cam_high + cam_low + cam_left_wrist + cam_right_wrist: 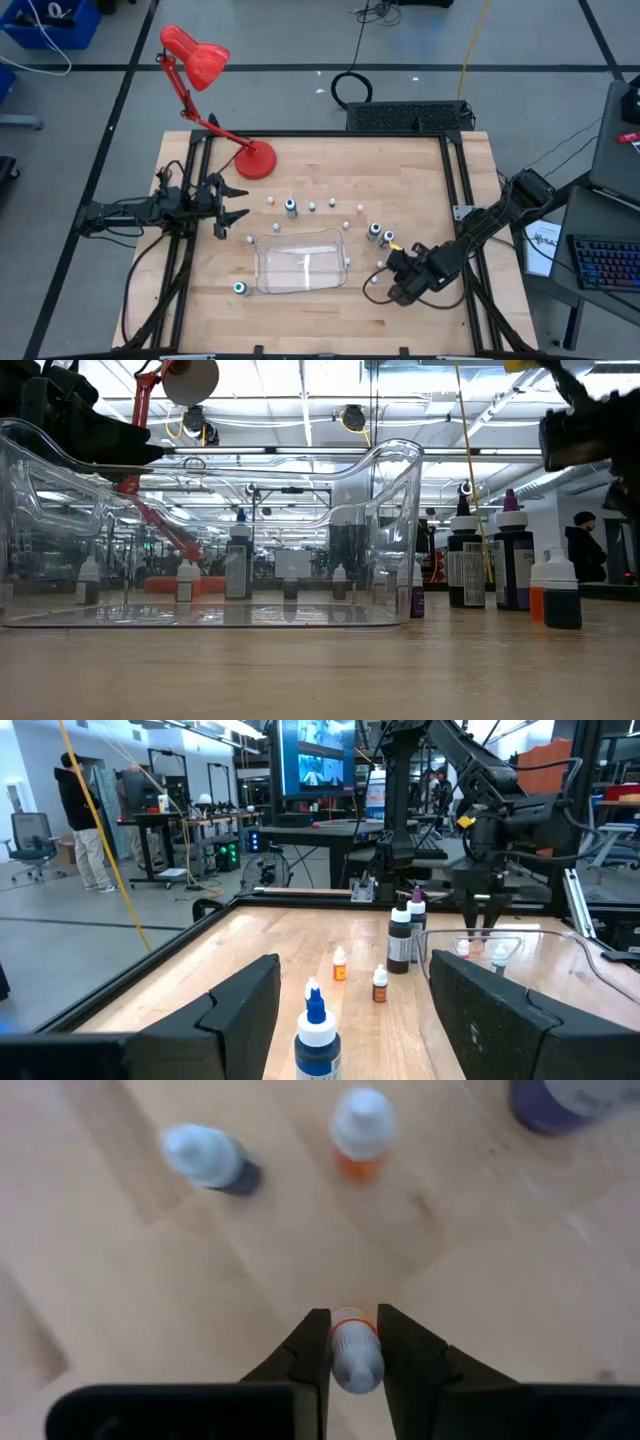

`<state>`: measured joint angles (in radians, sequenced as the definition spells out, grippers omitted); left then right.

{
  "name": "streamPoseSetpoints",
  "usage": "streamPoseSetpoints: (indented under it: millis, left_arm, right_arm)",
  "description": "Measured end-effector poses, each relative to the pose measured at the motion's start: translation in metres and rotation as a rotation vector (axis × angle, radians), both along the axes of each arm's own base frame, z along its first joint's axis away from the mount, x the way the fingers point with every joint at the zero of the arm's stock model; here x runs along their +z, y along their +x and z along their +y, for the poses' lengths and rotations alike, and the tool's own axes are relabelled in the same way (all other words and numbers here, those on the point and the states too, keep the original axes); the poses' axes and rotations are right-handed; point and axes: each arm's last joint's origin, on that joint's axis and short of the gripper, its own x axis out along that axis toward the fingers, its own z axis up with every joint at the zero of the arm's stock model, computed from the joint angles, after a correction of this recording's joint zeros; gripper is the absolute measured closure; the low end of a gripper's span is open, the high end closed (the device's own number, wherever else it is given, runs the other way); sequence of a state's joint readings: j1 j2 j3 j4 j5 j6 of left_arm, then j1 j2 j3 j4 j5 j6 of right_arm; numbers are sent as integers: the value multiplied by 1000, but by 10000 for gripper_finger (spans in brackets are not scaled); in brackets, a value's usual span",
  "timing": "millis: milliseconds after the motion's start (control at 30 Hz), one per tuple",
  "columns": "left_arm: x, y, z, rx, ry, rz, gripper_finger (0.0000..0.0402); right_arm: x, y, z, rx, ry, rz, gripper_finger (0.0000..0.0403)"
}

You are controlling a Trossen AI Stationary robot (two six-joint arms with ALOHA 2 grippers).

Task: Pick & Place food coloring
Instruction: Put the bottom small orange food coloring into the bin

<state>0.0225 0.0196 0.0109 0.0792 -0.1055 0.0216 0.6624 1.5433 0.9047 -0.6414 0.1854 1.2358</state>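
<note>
- Wooden surface [420, 180], high view: the right claw [398, 290] sits low, just off the clear tray's [300, 262] near right corner. Loose bottles stand beyond it, toward the surface's middle. The left claw [232, 200] waits at the left edge, fingers spread.
- Low view: tray in front; bottles [512, 550] stand upright beside and behind it. A dark claw shows top right, its grip unreadable.
- Left wrist view: a blue-capped bottle [316, 1038] stands just ahead of the spread left claw.
- Right wrist view: the right claw [354, 1348] pinches a small orange bottle [355, 1352], long axis running along the fingers. The tray lies to its left, I judge, and this arm is nearer.
</note>
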Motion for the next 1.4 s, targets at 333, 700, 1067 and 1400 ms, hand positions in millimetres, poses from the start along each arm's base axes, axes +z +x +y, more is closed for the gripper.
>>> streamPoseSetpoints:
  millis: [333, 700, 1067, 1400]
  left_arm:
    - [0, 0, 0, 0, 0, 0, 144]
    - [0, 0, 0, 0, 0, 0, 144]
    - [0, 0, 0, 0, 0, 0, 144]
    - [0, 0, 0, 0, 0, -1, 144]
  right_arm:
    - [67, 39, 13, 231, -117, -246, 351]
    - [180, 111, -44, 477, -268, -541, 351]
    - [176, 198, -62, 692, -357, -328, 351]
    - [94, 252, -56, 832, -245, -151, 351]
